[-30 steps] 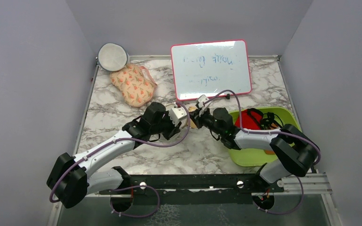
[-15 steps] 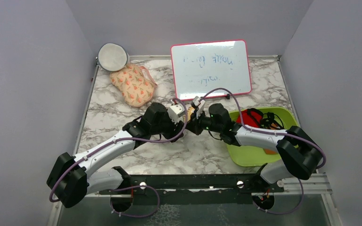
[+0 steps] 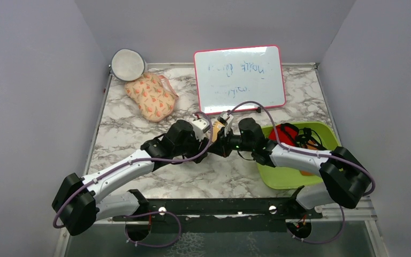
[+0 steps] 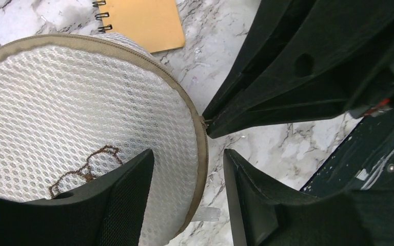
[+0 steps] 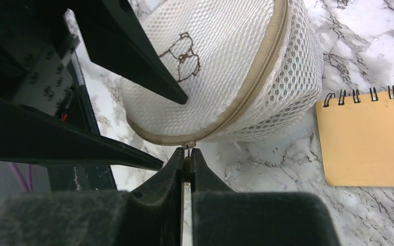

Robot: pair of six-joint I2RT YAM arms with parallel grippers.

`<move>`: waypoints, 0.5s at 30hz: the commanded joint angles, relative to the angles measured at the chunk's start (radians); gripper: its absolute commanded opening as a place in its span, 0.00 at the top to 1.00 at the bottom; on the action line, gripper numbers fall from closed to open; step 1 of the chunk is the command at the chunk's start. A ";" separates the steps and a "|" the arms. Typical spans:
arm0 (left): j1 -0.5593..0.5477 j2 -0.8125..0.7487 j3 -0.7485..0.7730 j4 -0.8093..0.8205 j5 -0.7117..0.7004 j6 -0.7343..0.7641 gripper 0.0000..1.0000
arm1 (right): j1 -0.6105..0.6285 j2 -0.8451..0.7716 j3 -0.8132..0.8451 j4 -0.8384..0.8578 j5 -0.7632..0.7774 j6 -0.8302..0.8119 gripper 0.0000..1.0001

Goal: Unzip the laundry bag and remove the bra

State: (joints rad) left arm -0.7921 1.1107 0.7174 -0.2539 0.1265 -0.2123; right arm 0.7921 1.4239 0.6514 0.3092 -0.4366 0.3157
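Note:
The laundry bag point(image 5: 220, 66), a round white mesh pouch with a tan zipper rim and a small brown squiggle, lies on the marble table beside an orange notepad point(image 5: 369, 138). My right gripper point(image 5: 187, 156) is shut on the zipper pull at the bag's near rim. The zipper running up from the pull looks closed. My left gripper point(image 4: 189, 154) is open and straddles the bag's rim point(image 4: 201, 154), one finger over the mesh face, the other over the table. In the left wrist view the right fingers point(image 4: 267, 97) meet the rim just above. The bra is hidden.
At the back stand a pink-framed whiteboard point(image 3: 240, 78), a peach floral pouch point(image 3: 151, 96) and a grey-rimmed white round disc point(image 3: 128, 64). A green tray point(image 3: 286, 179) holding red and black items lies under the right arm. Purple walls close in three sides.
My left gripper has opened from shut and now straddles the bag's rim. Both wrists have drawn closer together, and the right one has stayed shut while shifting toward the near edge.

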 commanded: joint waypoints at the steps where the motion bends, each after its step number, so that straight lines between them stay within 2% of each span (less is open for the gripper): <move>1: -0.024 0.033 0.044 -0.062 -0.049 0.082 0.54 | 0.004 -0.049 -0.010 -0.003 -0.038 0.025 0.99; 4: -0.039 0.041 0.047 -0.082 -0.082 0.119 0.60 | 0.004 -0.062 -0.011 -0.013 -0.044 0.025 0.99; 8: -0.047 0.027 0.051 -0.098 -0.148 0.151 0.79 | 0.004 -0.062 -0.009 -0.035 -0.038 0.008 0.99; 12: -0.047 -0.026 0.034 -0.085 -0.173 0.178 0.96 | 0.004 -0.079 -0.021 -0.060 0.057 0.002 0.99; 15: -0.047 -0.062 0.020 -0.067 -0.150 0.199 1.00 | 0.003 -0.105 -0.043 -0.047 0.143 -0.004 0.99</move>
State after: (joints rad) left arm -0.8421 1.1107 0.7406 -0.3225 0.0242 -0.0639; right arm 0.7933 1.3708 0.6434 0.2810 -0.4126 0.3264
